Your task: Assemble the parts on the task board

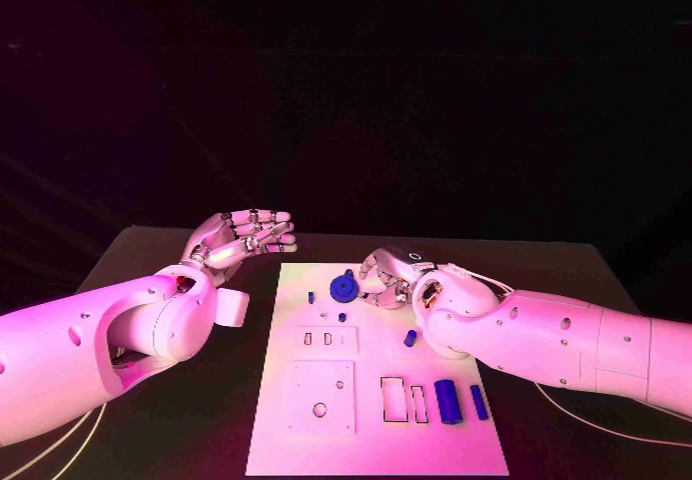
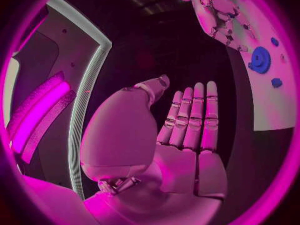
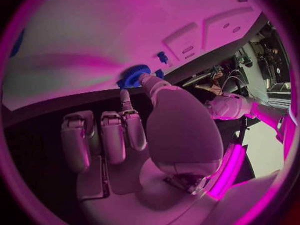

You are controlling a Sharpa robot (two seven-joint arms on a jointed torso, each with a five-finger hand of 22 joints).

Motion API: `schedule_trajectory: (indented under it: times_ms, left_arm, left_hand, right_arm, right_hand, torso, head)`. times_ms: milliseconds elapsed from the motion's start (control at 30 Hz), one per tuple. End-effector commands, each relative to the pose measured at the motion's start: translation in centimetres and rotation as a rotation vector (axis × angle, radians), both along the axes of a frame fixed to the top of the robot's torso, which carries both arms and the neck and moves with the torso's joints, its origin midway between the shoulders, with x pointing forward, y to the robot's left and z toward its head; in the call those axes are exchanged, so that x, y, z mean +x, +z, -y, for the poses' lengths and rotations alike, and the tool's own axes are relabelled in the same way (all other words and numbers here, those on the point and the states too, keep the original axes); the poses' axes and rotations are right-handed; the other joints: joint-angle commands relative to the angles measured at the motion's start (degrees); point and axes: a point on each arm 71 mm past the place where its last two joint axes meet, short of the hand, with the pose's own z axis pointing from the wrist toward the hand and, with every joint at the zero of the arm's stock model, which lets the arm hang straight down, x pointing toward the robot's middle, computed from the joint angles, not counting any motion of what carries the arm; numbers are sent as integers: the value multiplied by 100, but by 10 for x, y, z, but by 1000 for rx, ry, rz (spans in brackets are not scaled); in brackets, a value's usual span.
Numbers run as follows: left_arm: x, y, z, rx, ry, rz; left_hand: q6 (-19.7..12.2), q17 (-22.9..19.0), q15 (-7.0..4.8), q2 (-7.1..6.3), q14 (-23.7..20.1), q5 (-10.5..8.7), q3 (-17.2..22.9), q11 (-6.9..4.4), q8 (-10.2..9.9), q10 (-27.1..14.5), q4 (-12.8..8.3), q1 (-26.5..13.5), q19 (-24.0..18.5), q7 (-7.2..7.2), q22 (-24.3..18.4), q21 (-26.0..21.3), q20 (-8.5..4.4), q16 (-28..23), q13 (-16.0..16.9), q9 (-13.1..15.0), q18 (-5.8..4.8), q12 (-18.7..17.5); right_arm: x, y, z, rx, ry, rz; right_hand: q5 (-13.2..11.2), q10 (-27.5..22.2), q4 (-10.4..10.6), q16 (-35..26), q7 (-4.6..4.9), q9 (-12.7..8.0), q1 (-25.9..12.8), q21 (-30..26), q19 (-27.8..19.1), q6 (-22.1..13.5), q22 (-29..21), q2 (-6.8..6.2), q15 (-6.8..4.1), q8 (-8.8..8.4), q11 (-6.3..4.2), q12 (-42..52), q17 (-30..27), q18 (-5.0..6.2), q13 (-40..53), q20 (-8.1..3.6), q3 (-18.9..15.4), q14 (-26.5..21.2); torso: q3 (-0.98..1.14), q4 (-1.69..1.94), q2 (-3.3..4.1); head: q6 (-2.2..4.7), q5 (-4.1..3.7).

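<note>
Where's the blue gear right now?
In the head view, the blue gear sits at the task board's far end, just left of the right robot hand, whose fingertips are beside it.

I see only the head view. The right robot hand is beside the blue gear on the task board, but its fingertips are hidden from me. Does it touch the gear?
Observer: In the right wrist view, the thumb tip of the right robot hand reaches the rim of the blue gear. Whether it grips the gear, I cannot tell.
Operator: And its other fingers?
Observer: One reaches out toward the gear; the others are curled in and hold nothing.
Operator: Is the left robot hand empty? I cannot see its palm.
Observer: Yes. The left wrist view shows the left robot hand with a bare palm, its fingers straight and side by side.
</note>
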Motion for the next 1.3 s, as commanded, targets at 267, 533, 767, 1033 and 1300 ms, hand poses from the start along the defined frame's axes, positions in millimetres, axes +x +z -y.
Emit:
schedule_trajectory:
  times_ms: [267, 533, 767, 1033, 1300]
  left_arm:
    - [0, 1, 3, -10, -14, 7]
    - [0, 1, 4, -11, -16, 6]
    - [-1, 2, 5, -11, -18, 6]
    - [-1, 2, 4, -11, -18, 5]
    - [-1, 2, 4, -11, -19, 3]
  left_hand:
    - [-34, 5, -7, 64, -52, -23, 10, 39, -16, 2, -30, -14, -21, 133, 5, 20, 4, -20, 4, 5, 17, -22]
    - [-34, 5, -7, 64, -52, -23, 10, 39, -16, 2, -30, -14, -21, 133, 5, 20, 4, -20, 4, 5, 17, -22]
    - [-34, 5, -7, 64, -52, -23, 10, 39, -16, 2, -30, -14, -21, 133, 5, 20, 4, -20, 4, 5, 17, -22]
    - [-34, 5, -7, 64, -52, -23, 10, 39, -16, 2, -30, -14, -21, 133, 5, 20, 4, -20, 4, 5, 17, -22]
    - [-34, 5, -7, 64, -52, -23, 10, 39, -16, 2, -30, -14, -21, 133, 5, 20, 4, -20, 4, 5, 17, -22]
  right_arm:
    - [-1, 2, -22, -9, 65, 21]
    - [6, -1, -30, -39, 68, 20]
    - [9, -3, -36, -52, 71, 29]
    - [10, -7, -39, -68, 73, 28]
    - [9, -8, -40, -80, 80, 25]
  right_hand:
    - [-51, 114, -64, 37, -10, -2, 72, 26, 610, 8, 1510, -48, -22, -1, -12, 22, 1109, -81, 892, -23, 16, 512]
    - [-238, 27, -190, 35, 56, -52, 207, 26, 610, -208, 1510, -101, 21, -160, 44, -71, 1104, -81, 809, 3, -18, 510]
    - [-305, -46, -275, 37, 125, -112, 383, 26, 610, -385, 1510, -77, 80, -295, 108, -141, 1109, -81, 746, 59, -222, 510]
    - [-350, -80, -326, 38, 156, -142, 571, 26, 610, -451, 1510, -36, 110, -354, 139, -166, 1111, -81, 722, 92, -426, 510]
    - [-290, 23, -423, 40, 71, -74, 785, 26, 610, -45, 1510, 66, 55, -128, 66, -49, 1119, -81, 832, 59, -277, 511]
  torso:
    - [-9, 15, 14]
    - [-17, 17, 10]
    - [-10, 18, 16]
    - [-12, 17, 13]
    - [-2, 0, 6]
  head:
    - [-2, -20]
    - [-16, -9]
    - [-21, 8]
    - [-41, 19]
    - [-58, 26]
